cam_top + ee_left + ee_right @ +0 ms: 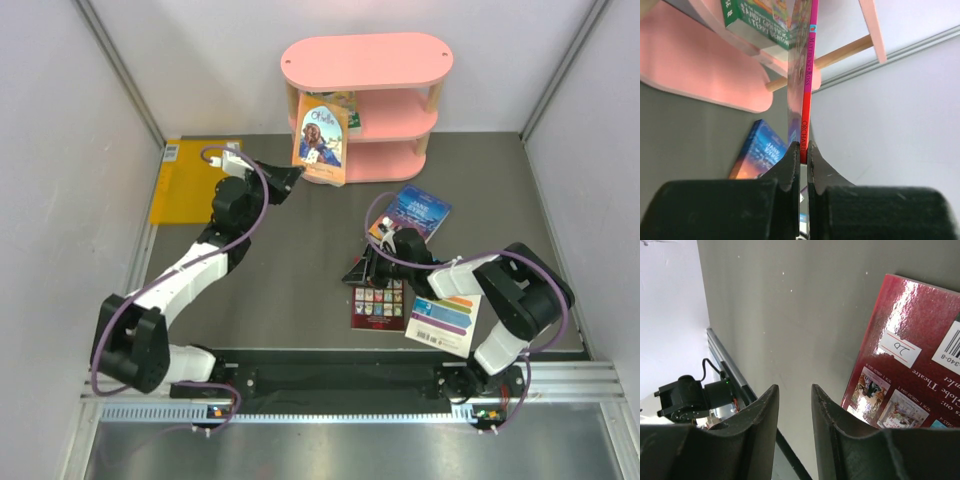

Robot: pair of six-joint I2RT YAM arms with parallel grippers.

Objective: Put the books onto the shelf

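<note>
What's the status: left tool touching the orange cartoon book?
Touching. Left wrist view: left tool clamps the spine of the orange cartoon book between both fingers.

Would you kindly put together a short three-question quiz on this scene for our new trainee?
1. True or false: the left end effector is shut on the thin orange cartoon-cover paperback, holding it nearly flat.
2. On which tier of the small pink three-tier shelf does the green-cover paperback sit? A: top. B: middle. C: bottom.
3. Fill in: ____ paperbacks lie flat on the grey table.

Key: 1 true; 2 B; 3 four.
</note>
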